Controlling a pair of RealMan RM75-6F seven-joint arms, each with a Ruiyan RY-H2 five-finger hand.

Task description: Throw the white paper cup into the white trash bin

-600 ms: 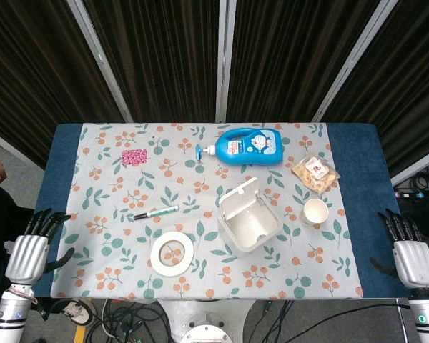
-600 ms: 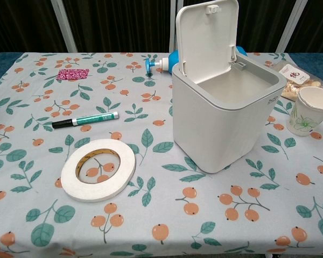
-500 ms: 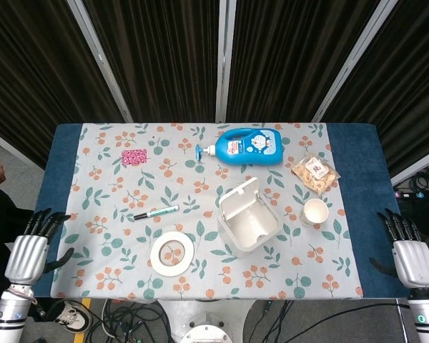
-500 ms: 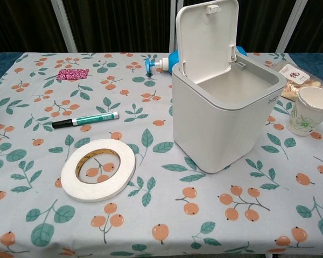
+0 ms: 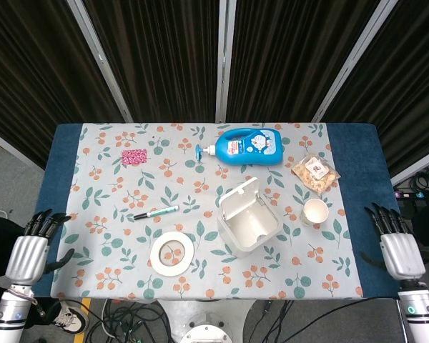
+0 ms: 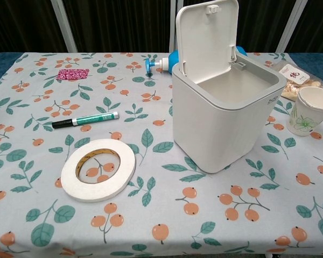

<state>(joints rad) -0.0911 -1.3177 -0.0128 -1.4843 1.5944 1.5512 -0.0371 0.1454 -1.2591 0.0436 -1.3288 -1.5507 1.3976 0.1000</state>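
Note:
The white paper cup [image 5: 315,211] stands upright on the floral cloth, right of the white trash bin [image 5: 249,219]; in the chest view the cup [image 6: 311,112] is at the far right, the bin [image 6: 226,115] in the middle with its lid raised and nothing visible inside. My right hand [image 5: 397,246] hovers off the table's right edge, fingers apart, holding nothing, well right of the cup. At the front left corner, off the table, my left hand [image 5: 32,248] is also spread and holds nothing. Neither hand shows in the chest view.
A roll of white tape [image 5: 172,253] lies left of the bin, a green marker [image 5: 156,212] behind it. A blue pump bottle [image 5: 247,146] lies at the back, a snack bag [image 5: 316,174] behind the cup, a pink packet [image 5: 134,156] at back left.
My right hand has moved a little left, toward the table's edge. The cup, bin and left hand are where they were.

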